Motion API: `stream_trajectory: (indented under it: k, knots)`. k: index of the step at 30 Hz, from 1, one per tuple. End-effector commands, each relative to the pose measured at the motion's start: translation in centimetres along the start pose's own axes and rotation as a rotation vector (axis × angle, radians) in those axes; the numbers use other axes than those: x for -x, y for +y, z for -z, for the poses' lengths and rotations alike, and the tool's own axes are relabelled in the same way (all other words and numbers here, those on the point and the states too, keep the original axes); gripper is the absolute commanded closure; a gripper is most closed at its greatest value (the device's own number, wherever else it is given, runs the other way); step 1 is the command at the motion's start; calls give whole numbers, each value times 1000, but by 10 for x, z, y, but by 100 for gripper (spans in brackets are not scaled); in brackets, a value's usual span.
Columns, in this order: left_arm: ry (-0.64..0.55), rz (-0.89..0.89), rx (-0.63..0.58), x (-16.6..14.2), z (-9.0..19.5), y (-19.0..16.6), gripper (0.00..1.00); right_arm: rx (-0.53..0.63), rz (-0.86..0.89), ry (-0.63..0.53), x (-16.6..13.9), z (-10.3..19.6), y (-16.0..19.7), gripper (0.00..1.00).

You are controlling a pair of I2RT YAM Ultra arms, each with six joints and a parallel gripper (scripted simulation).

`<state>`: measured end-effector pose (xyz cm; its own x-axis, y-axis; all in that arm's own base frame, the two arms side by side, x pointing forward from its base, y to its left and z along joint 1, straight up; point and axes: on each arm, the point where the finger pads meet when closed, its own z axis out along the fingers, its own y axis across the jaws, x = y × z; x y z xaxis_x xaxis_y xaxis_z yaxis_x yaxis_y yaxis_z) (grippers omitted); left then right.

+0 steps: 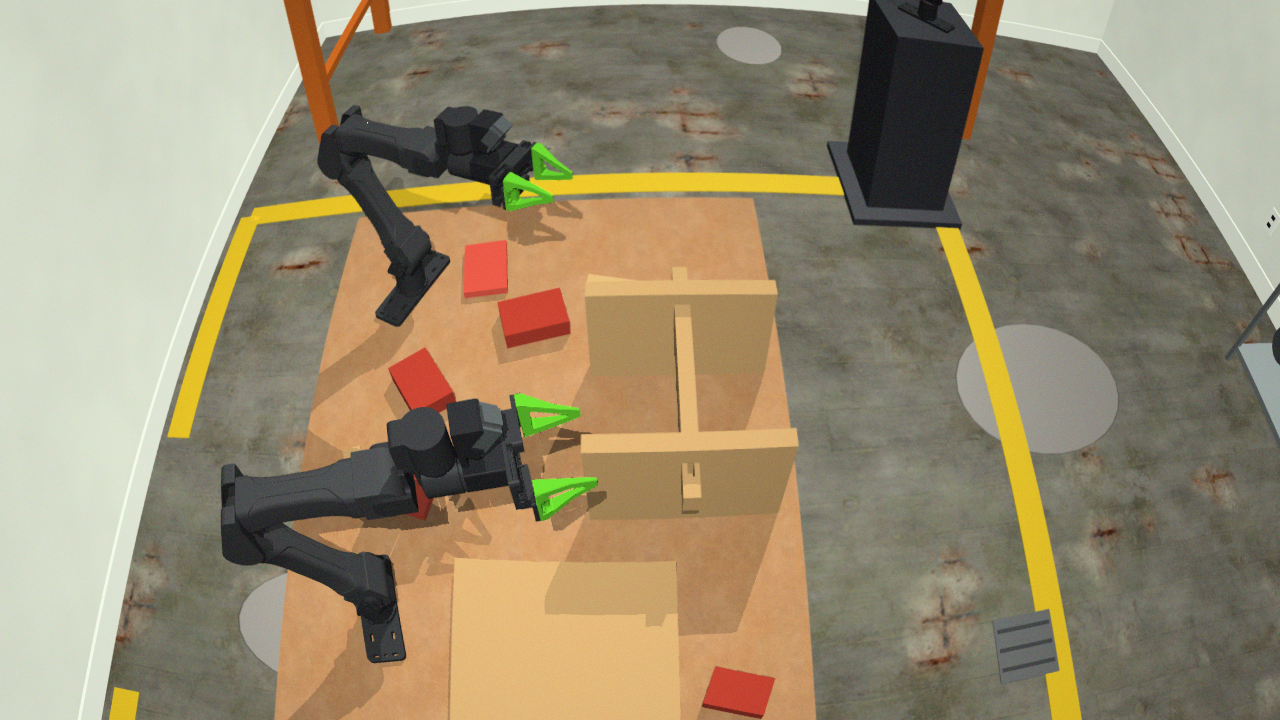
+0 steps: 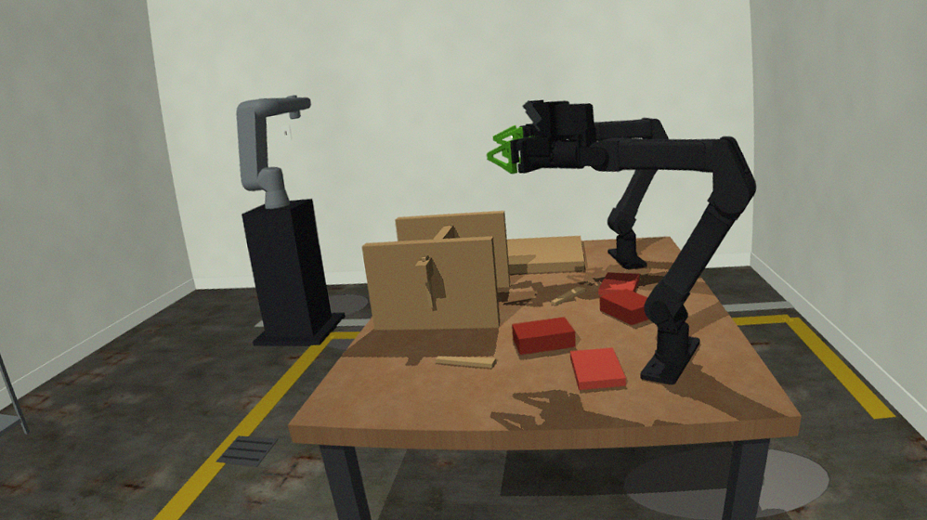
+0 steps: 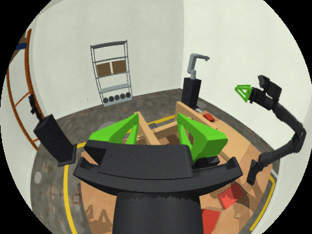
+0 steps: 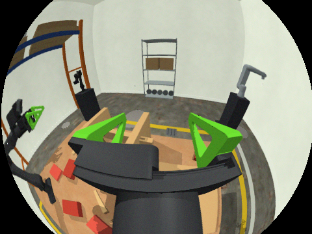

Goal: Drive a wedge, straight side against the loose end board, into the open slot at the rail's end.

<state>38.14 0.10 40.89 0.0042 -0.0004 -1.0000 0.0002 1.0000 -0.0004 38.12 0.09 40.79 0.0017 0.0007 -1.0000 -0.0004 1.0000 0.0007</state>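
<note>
The rail (image 1: pixel 685 367) spans two upright boards. The board (image 1: pixel 617 488) (image 4: pixel 142 125) nearer my right arm has the rail's end (image 1: pixel 691 490) (image 4: pixel 145 140) through it, with an open slot visible. The other board (image 1: pixel 617 331) (image 2: pixel 395 303) also has a rail end (image 2: pixel 424 266) through it; its wedging is unclear. One wedge (image 2: pixel 465 361) lies near that board; another (image 4: pixel 101 203) lies near the red blocks. My left gripper (image 1: pixel 562 185) (image 3: pixel 158 116) is partly open and empty, high above the table. My right gripper (image 1: pixel 588 447) (image 4: pixel 157 116) is open and empty, above and beside the boards.
Red blocks (image 1: pixel 534 313) (image 1: pixel 486 266) (image 1: pixel 421 378) (image 1: pixel 738 689) lie about the table. A large flat board (image 1: pixel 563 662) lies near the right arm's base. A small wooden block (image 3: pixel 237 215) lies beyond the red blocks in the left wrist view.
</note>
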Motion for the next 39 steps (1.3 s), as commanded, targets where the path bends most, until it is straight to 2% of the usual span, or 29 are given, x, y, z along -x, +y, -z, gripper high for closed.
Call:
stream_trajectory:
  k: [1, 2, 3, 19, 20, 21, 28, 34, 36, 39]
  knots:
    - [-68, 1, -4, 30, 3, -2, 41, 4, 9, 13, -3, -2, 3, 0]
    - [-68, 1, -4, 30, 3, -2, 41, 4, 9, 13, -3, -2, 3, 0]
    - [-68, 1, -4, 30, 3, -2, 41, -1, 4, 7, -1, 0, 1, 42]
    - [-40, -3, -1, 21, 2, -1, 41, -6, 9, 36, -13, -5, -1, 42]
    - [0, 9, 6, 8, -4, 0, 41, 0, -10, 9, 3, -5, 2, 42]
    - [-2, 13, 2, 13, -5, -2, 41, 3, -14, 5, 9, -6, 4, 42]
    - [117, 55, 24, -2, -23, -1, 41, -10, -54, 126, -9, -21, 7, 42]
    - [267, 107, 75, -16, -49, 5, 41, -26, -100, 277, -26, -43, 16, 42]
    - [267, 107, 75, -16, -49, 5, 41, -26, -100, 277, -26, -43, 16, 42]
    - [357, 131, 104, -25, -63, 8, 41, -37, -119, 367, -38, -55, 22, 42]
